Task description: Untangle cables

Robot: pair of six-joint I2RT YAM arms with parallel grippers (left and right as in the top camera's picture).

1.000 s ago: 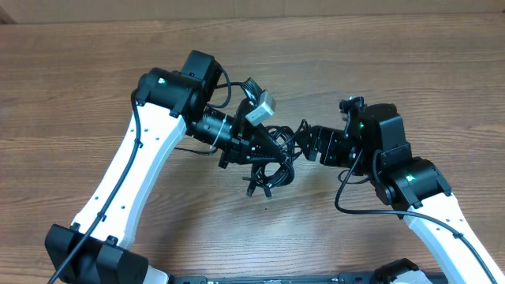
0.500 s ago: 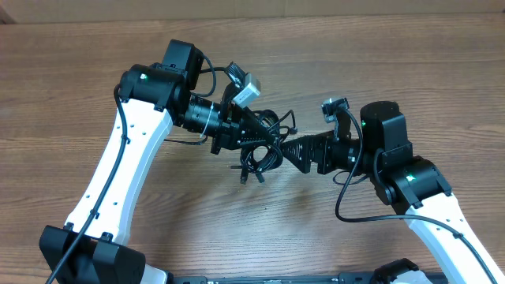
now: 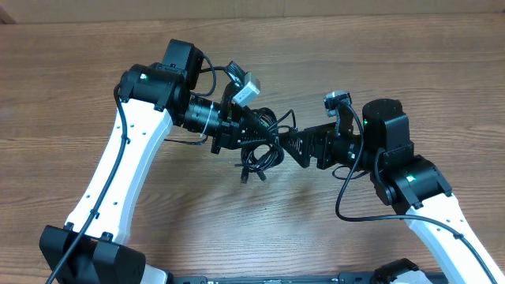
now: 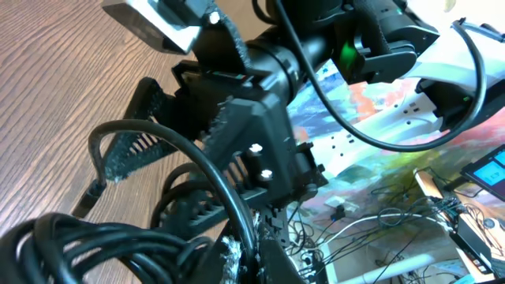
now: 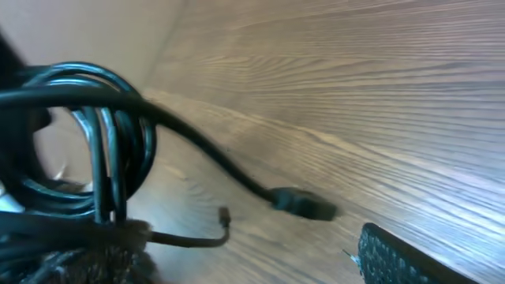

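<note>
- The left gripper (image 3: 249,136) is clamped tight on the cables (image 3: 264,151), a knotted black bunch at mid-table between the two arms.
- The right gripper (image 3: 290,147) stands wide at the bunch's right edge, seemingly straddling one loop.
- One plug end (image 5: 304,205) hangs well above the wooden table (image 3: 410,63).

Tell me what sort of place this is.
Likely a robotics lab bench: two white robot arms work a bunch of black cables over a wood-grain table, with loose wires cluttered behind.
</note>
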